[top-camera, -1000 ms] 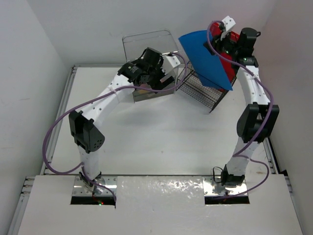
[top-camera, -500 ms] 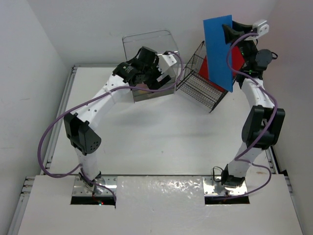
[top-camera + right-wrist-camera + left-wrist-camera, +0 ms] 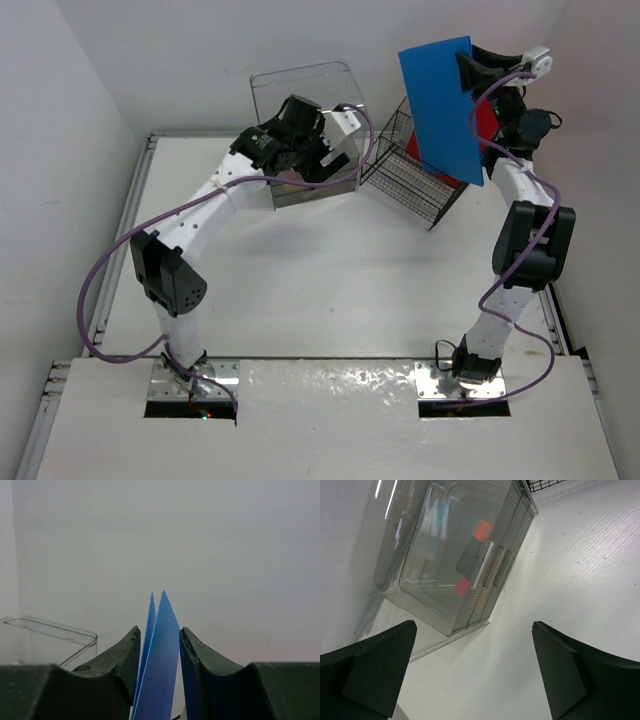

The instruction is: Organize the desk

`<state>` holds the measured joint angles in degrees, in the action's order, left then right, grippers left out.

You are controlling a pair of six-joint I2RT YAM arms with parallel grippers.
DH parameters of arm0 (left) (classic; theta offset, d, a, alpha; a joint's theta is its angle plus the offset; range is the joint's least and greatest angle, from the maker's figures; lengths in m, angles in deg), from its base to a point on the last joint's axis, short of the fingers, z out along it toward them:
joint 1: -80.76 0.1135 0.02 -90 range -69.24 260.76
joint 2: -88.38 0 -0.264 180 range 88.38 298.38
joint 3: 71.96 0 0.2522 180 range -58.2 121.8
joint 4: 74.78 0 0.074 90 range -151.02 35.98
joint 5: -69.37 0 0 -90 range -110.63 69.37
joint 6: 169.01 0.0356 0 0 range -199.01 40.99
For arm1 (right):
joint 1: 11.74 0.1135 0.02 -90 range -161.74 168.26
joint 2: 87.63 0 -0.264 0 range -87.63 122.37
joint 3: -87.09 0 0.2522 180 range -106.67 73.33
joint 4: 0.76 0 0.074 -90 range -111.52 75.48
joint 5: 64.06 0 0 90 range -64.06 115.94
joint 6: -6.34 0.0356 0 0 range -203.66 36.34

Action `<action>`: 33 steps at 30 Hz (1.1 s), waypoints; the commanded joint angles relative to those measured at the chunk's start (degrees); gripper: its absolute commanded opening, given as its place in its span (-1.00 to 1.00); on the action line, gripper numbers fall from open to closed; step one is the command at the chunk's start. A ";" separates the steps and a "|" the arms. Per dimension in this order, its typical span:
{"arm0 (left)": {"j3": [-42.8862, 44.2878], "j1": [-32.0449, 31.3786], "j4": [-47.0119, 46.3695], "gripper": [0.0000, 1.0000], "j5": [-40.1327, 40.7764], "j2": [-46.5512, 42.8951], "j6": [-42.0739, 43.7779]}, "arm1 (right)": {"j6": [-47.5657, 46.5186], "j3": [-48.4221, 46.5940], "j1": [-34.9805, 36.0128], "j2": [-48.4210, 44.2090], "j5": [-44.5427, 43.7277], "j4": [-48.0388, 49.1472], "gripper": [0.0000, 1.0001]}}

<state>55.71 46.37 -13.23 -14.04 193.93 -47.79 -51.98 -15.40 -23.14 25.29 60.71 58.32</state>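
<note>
The desk (image 3: 300, 290) is a large white tabletop with metal edge rails. My right gripper (image 3: 466, 68) is shut on a blue folder (image 3: 440, 108), held upright in the air above the black wire rack (image 3: 410, 180) at the back right. In the right wrist view the folder (image 3: 159, 665) stands edge-on between my fingers. A red folder (image 3: 484, 125) stands in the rack behind it. My left gripper (image 3: 310, 170) is open and empty, high over the desk beside the clear plastic box (image 3: 305, 110). The left wrist view shows that box (image 3: 455, 555) lying just ahead of the open jaws.
White wall panels close in the desk on the left, back and right. The clear box holds small red and dark items (image 3: 475, 555). The wire rack leans at the back right corner. The arm bases sit at the near edge.
My right gripper has lifted the blue folder from a tilt over the rack to upright, and shifted it slightly right. My left gripper has barely moved by the clear box.
</note>
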 commanded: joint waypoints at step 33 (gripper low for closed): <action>5.36 0.73 -21.95 0.99 -1.49 5.18 3.40 | -14.43 -2.93 -0.03 0.80 5.93 -22.02 -0.78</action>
<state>61.59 46.37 -32.90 -15.88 201.12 -44.75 -62.47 -13.81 -23.20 24.07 66.85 42.65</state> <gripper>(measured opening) 0.996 0.357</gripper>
